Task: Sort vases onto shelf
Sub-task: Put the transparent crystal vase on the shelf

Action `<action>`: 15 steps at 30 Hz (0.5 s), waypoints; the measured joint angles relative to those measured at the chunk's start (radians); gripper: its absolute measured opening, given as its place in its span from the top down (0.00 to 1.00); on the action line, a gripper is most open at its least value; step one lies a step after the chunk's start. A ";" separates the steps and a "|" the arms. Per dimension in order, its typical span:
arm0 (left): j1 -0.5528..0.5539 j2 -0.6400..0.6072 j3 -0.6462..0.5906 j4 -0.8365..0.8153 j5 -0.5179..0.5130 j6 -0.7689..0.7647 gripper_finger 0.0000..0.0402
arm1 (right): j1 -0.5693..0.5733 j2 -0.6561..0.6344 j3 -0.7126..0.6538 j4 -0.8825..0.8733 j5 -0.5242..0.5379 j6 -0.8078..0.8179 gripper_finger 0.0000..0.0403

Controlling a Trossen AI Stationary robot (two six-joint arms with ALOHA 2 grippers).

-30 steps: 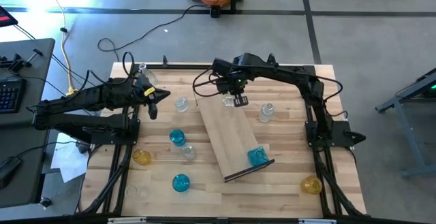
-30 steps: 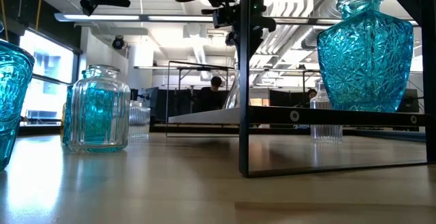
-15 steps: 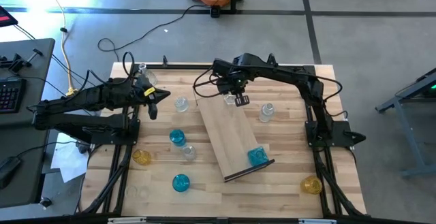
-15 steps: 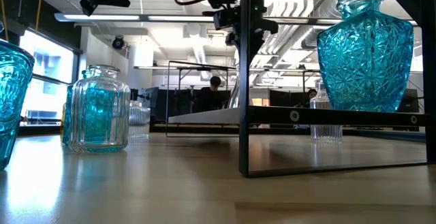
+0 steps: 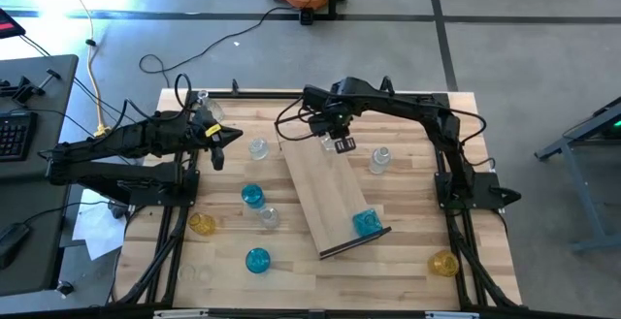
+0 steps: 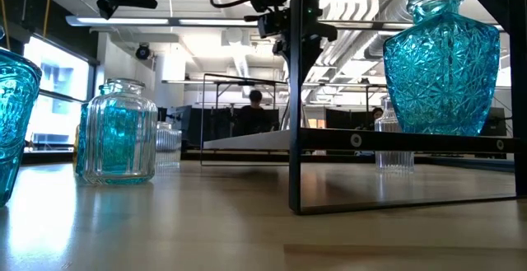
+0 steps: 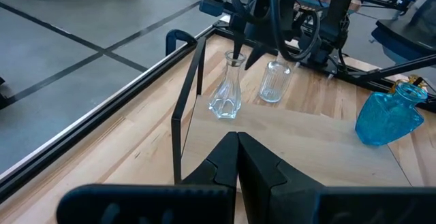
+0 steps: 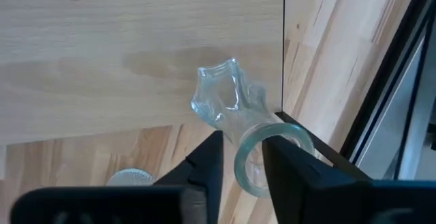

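The shelf [image 5: 325, 188] lies slantwise mid-table, raised on dark end frames. A clear vase [image 7: 227, 91] stands upright on its base at the shelf's far end. A blue vase [image 5: 366, 223] stands at the near end. My right gripper [image 5: 338, 144] points down over the clear vase, open, one finger in or over its mouth, the other outside the rim. My left gripper [image 5: 233, 137] hangs shut above the table's left part, holding nothing. Other blue, amber and clear vases stand on the tabletop. My right gripper comes from above with its fingers on either side of one edge of the clear vase's rim [image 8: 253, 157]. One finger [image 8: 208, 159] stands clear of the rim. Whether the other finger [image 8: 289, 163] touches it, I cannot tell. The vase stands on the shelf on its own.
On the tabletop left of the shelf stand a clear vase [image 5: 258, 148], a blue vase [image 5: 252, 196], an amber vase [image 5: 202, 224] and another blue vase [image 5: 257, 260]. To the right stand a ribbed clear vase [image 5: 379, 159] and an amber vase [image 5: 443, 263].
My right gripper has opened above the shelf's far end and let go of the clear vase's neck. It has kept its place. The vase stays upright on the shelf.
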 joint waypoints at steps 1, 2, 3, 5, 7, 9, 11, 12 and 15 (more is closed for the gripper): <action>0.000 0.000 0.000 0.000 0.000 0.000 0.99 | 0.000 0.000 0.000 0.001 0.002 0.000 0.77; 0.000 0.000 0.000 0.000 0.000 0.000 0.99 | 0.000 0.000 0.000 0.000 0.010 0.000 0.76; 0.000 0.000 0.000 0.000 0.000 0.000 0.99 | 0.000 0.000 0.000 0.001 0.025 0.000 0.75; 0.000 0.000 0.000 0.000 0.000 0.000 0.99 | 0.000 0.000 0.000 0.000 0.050 -0.002 0.75; 0.000 0.000 0.000 0.000 0.000 0.000 0.99 | 0.000 0.000 0.000 -0.001 0.053 -0.004 0.74; 0.000 0.000 0.000 0.000 0.000 0.000 0.99 | 0.001 0.000 0.000 -0.002 0.054 -0.005 0.74; 0.000 0.000 0.000 0.000 0.000 -0.001 0.99 | 0.002 0.000 0.000 -0.005 0.056 -0.006 0.74; 0.000 0.000 0.000 0.000 0.000 -0.001 0.99 | 0.004 -0.001 0.000 -0.005 0.056 -0.006 0.74; 0.000 0.000 0.000 0.000 0.000 -0.001 0.99 | 0.008 -0.001 0.000 -0.005 0.057 -0.007 0.74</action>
